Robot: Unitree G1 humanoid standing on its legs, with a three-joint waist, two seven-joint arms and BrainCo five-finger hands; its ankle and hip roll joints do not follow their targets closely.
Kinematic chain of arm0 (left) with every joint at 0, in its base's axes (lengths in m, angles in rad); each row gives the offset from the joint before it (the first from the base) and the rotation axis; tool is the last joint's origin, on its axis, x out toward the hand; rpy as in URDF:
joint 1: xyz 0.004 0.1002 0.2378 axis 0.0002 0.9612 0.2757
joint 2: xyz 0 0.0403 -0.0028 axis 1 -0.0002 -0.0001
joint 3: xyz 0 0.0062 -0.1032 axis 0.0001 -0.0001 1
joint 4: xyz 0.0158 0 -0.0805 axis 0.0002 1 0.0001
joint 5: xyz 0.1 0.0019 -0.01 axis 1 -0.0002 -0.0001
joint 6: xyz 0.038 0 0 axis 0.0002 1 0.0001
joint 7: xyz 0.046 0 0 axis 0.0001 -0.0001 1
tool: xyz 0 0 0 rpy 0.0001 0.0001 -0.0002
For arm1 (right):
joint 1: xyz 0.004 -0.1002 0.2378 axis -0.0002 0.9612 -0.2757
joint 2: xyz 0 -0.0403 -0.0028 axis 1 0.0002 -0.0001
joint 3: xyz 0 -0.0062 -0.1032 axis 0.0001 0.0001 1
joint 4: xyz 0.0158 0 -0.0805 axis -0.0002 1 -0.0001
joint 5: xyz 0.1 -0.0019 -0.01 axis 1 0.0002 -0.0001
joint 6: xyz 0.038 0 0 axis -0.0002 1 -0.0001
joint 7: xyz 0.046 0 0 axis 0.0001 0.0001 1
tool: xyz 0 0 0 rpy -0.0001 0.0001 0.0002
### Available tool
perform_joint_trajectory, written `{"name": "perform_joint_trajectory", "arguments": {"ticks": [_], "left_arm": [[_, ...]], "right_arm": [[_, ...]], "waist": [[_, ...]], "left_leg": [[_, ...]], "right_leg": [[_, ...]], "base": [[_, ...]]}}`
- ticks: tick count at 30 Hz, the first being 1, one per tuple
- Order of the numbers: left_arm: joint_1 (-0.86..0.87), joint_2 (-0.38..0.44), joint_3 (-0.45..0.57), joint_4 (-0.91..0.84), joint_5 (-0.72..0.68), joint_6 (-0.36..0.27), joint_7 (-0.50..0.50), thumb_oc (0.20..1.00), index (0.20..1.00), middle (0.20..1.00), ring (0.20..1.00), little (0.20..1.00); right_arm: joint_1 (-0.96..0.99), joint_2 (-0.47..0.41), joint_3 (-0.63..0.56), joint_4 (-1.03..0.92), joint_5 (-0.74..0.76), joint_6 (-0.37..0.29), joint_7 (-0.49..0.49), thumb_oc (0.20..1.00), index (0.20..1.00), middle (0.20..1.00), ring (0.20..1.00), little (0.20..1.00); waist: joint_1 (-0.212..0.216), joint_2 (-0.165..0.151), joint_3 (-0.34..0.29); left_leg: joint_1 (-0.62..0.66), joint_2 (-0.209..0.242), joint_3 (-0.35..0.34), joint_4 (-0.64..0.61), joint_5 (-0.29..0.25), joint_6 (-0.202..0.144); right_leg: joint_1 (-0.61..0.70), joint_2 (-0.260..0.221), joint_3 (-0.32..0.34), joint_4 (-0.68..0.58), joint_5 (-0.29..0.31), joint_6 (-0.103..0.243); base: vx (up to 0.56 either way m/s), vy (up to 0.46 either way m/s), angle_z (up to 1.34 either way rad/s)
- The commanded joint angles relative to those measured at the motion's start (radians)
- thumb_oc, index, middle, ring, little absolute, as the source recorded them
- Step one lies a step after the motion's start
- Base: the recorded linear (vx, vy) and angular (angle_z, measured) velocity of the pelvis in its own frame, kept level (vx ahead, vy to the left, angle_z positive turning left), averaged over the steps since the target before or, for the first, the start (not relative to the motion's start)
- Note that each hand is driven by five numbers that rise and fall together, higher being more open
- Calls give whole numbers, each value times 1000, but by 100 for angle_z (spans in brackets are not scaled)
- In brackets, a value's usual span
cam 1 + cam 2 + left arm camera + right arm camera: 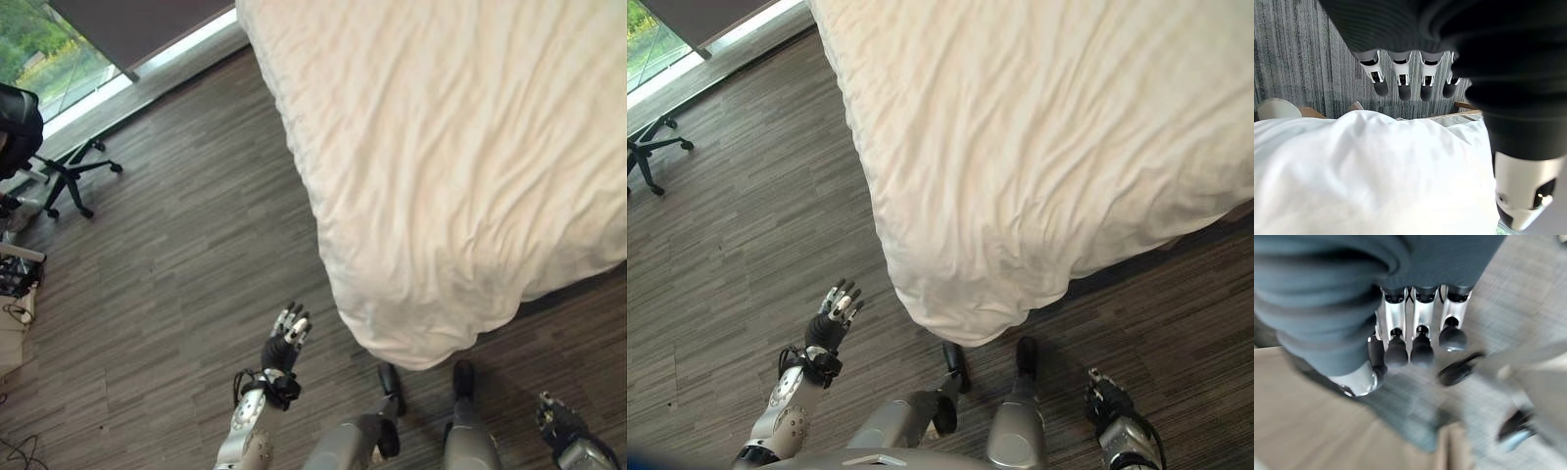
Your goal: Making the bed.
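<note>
The bed's cream duvet (460, 157) lies wrinkled over the mattress, and its near corner (416, 338) hangs down toward the floor. My left hand (286, 338) is raised over the floor just left of that corner. It is open with straight fingers (1403, 81) and touches nothing. In the left wrist view the white duvet (1371, 176) spreads out beyond those fingers. My right hand (560, 421) hangs low over the floor, right of the corner and apart from the bedding. Its fingers (1420, 340) are relaxed and hold nothing.
Dark wood-look floor (186, 255) stretches left of the bed. A black office chair (73, 176) stands at the far left by a window (54, 54). Some equipment (15, 274) sits at the left edge.
</note>
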Motion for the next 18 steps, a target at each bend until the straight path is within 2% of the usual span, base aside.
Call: {"name": "perform_joint_trajectory", "arguments": {"ticks": [1, 2, 4, 9, 10, 11, 12, 13, 14, 15, 17, 18], "left_arm": [[-36, 37, 26, -20, 5, -39, 8, 1000, 1000, 1000, 1000, 1000], [-35, 37, 30, -13, 16, -42, 16, 1000, 1000, 1000, 1000, 1000], [-44, 41, 34, -5, 34, -51, 44, 1000, 1000, 1000, 1000, 1000], [-56, 35, 39, -27, 33, -64, 95, 1000, 1000, 1000, 1000, 1000], [-61, 37, 46, -36, 35, -65, 99, 1000, 1000, 1000, 1000, 1000], [-56, 46, 53, -58, 49, -70, 101, 1000, 1000, 1000, 1000, 1000], [-56, 47, 54, -59, 49, -69, 102, 1000, 1000, 1000, 1000, 1000], [-27, 61, 72, -116, 63, -80, 113, 1000, 1000, 1000, 1000, 1000], [-26, 62, 73, -117, 63, -79, 114, 1000, 1000, 1000, 1000, 1000], [-11, 55, 86, -129, 57, -81, 116, 1000, 1000, 1000, 1000, 1000], [5, 49, 114, -135, 55, -88, 123, 1000, 1000, 1000, 1000, 1000], [12, 55, 104, -150, 76, -91, 129, 1000, 1000, 1000, 1000, 1000]], "right_arm": [[-23, -14, -79, -28, 4, -116, -139, 526, 526, 526, 526, 526], [-12, -15, -98, -13, -31, -124, -177, 1000, 1000, 1000, 1000, 1000], [16, -3, -160, -86, -87, -173, -308, 1000, 1000, 1000, 1000, 1000], [101, 80, -178, -272, -218, -187, -450, 1000, 1000, 1000, 1000, 1000], [110, 97, -164, -327, -266, -194, -501, 1000, 1000, 1000, 1000, 1000], [101, 110, -144, -375, -287, -207, -528, 1000, 1000, 1000, 1000, 1000], [101, 111, -143, -378, -288, -206, -530, 1000, 1000, 1000, 1000, 1000], [72, 126, -98, -489, -294, -233, -548, 1000, 1000, 1000, 1000, 1000], [72, 128, -98, -491, -296, -232, -550, 1000, 1000, 1000, 1000, 1000], [66, 136, -83, -526, -302, -239, -543, 1000, 1000, 1000, 1000, 1000], [90, 166, -49, -670, -335, -248, -527, 1000, 1000, 1000, 1000, 1000], [114, 176, -8, -795, -362, -257, -493, 1000, 1000, 1000, 1000, 1000]], "waist": [[-23, -66, 26], [-28, -68, 22], [-44, -69, 23], [-63, -75, 40], [-67, -87, 46], [-71, -110, 62], [-71, -110, 62], [-47, -139, 84], [-46, -140, 83], [-33, -157, 82], [-30, -195, 62], [-47, -215, 26]], "left_leg": [[21, 48, -77, 10, 33, -78], [24, 50, -78, 10, 32, -77], [36, 53, -85, 10, 31, -73], [83, 77, -104, 10, 32, -77], [104, 97, -113, 43, 41, -90], [96, 110, -140, 158, -7, -102], [90, 112, -141, 165, -8, -102], [84, 96, -308, 271, -76, -116], [81, 96, -306, 273, -75, -116], [86, 84, -401, 322, -92, -117], [107, 74, -516, 402, -127, -111], [172, 41, -621, 418, -185, -97]], "right_leg": [[46, -114, 22, 17, 35, 89], [49, -111, 25, 22, 32, 88], [53, -106, 35, 55, 12, 82], [65, -80, 56, 143, -60, 57], [89, -62, 49, 145, -79, 41], [106, -55, 60, 154, -87, 29], [104, -54, 60, 152, -83, 28], [88, -28, 138, 196, -85, 20], [84, -27, 140, 197, -83, 20], [63, -15, 190, 218, -79, 22], [24, 16, 306, 236, -61, 30], [-15, 51, 439, 224, -1, 60]], "base": [[0, 0, 0], [0, 0, 0], [0, -15, 1], [-32, -81, -1], [-95, -231, 7], [-91, -193, 14], [-132, -41, 16], [-105, 37, 4], [-138, 73, -36], [-94, 57, -137], [-75, 181, -190], [-51, 333, -169]]}}
